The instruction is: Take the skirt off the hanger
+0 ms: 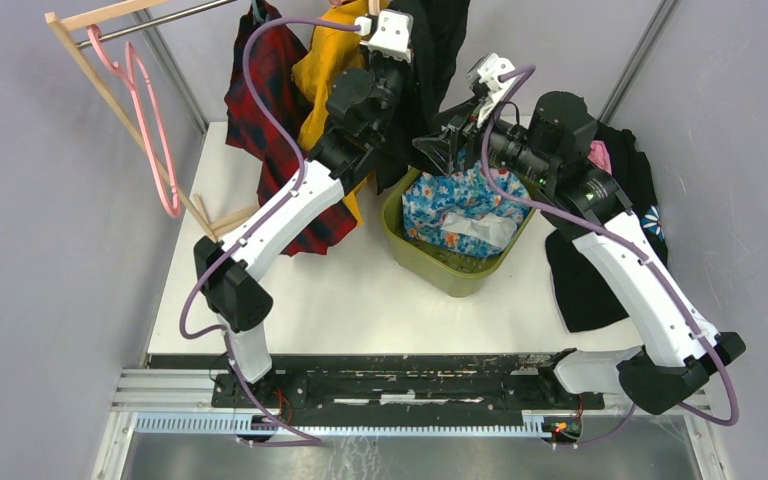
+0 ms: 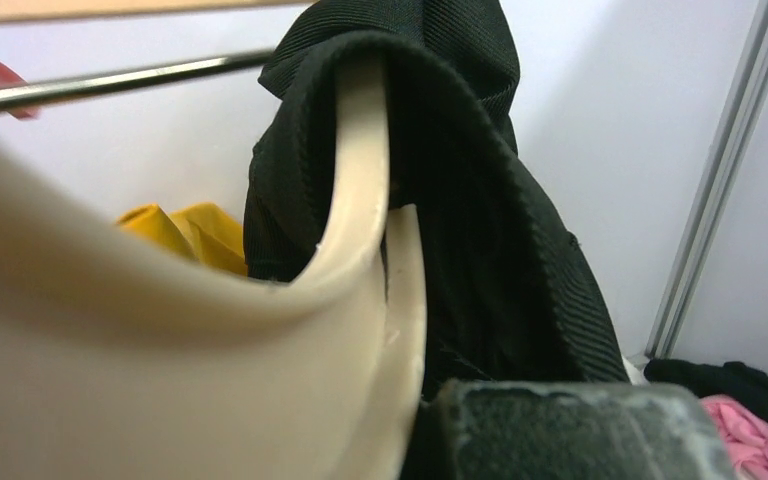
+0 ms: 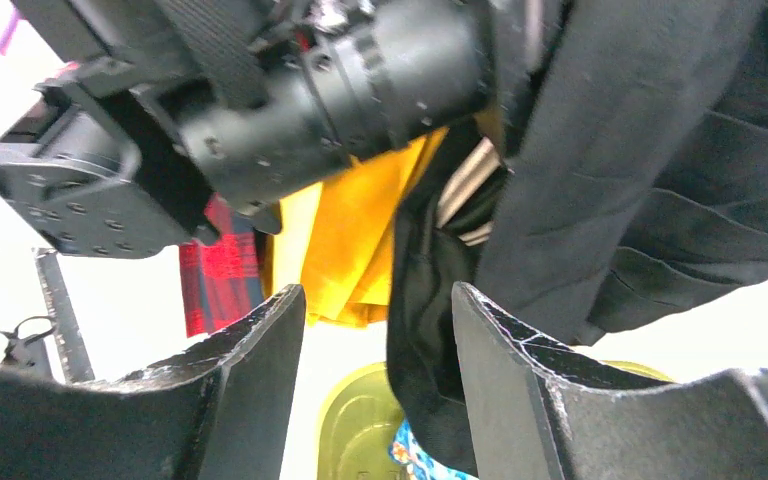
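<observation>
Skirt: the black skirt [image 1: 428, 50] hangs at the back, right of the yellow garment [image 1: 330, 60] and above the far rim of the green bin [image 1: 460, 280].
Hanger: and there it is, a cream hanger [image 2: 360, 200] curving up under the skirt's waistband, with the ribbed black cloth draped over its arm.
Left pincer: the left pincer [image 1: 380, 20] is raised to the rail [image 2: 110, 85], pinched together on the hanger. The cream arm runs down right beside its dark finger [image 2: 560, 430].
Skirt to left pincer: the skirt sits just above and beyond the finger, on the same hanger arm that the pincer grips.
Right pincer: the right pincer [image 3: 378, 300] points level to the left, fingers well apart, nothing clamped.
Skirt to right pincer: a black fold of the skirt hangs down in line with the gap, closest to the right-hand finger in the wrist view. It cannot be told whether they touch.
Bin: floral cloth [image 1: 450, 195] lies inside it, below the right pincer.
Plaid garment: the red plaid garment [image 1: 260, 100] hangs left of the yellow garment.
</observation>
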Controlling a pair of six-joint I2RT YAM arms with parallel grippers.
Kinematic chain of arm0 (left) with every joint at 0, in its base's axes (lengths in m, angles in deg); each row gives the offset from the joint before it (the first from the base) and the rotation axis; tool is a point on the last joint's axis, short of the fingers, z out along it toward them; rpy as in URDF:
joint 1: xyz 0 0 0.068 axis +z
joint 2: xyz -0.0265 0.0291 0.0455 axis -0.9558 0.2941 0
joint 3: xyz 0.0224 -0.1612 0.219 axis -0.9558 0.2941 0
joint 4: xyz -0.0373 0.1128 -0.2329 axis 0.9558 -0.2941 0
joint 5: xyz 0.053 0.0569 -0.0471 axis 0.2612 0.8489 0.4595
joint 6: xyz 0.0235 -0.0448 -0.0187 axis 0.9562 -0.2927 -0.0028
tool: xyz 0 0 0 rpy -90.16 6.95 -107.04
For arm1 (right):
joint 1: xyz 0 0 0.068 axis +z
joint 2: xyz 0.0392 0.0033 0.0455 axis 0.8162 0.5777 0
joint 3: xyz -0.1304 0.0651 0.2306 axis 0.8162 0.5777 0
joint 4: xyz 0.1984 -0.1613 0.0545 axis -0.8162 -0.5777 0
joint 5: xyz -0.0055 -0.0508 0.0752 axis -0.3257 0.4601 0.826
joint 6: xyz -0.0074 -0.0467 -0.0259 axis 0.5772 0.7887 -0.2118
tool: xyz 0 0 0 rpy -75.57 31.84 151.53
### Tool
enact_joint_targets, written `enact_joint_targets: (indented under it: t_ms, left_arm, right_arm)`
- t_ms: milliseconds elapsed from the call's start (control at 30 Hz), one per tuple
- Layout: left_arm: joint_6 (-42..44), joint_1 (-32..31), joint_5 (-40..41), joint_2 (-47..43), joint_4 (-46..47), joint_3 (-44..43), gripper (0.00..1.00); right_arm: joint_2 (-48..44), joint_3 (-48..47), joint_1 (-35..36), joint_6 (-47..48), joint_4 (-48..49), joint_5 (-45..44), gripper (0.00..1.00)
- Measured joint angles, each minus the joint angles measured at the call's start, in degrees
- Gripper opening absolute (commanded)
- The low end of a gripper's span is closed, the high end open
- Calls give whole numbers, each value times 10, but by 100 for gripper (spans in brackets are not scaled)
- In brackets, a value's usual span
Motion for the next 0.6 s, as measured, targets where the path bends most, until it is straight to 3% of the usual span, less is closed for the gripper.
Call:
enact_joint_targets:
  t_ms: [367,600]
  left_arm:
    - [-1,2,-1,17,-17,-16,3]
    - [-2,2,-1,17,-21,-29,3]
  right_arm:
    - [62,53,34,-37,23,26,59]
    - [103,99,42,-60,31,15,47]
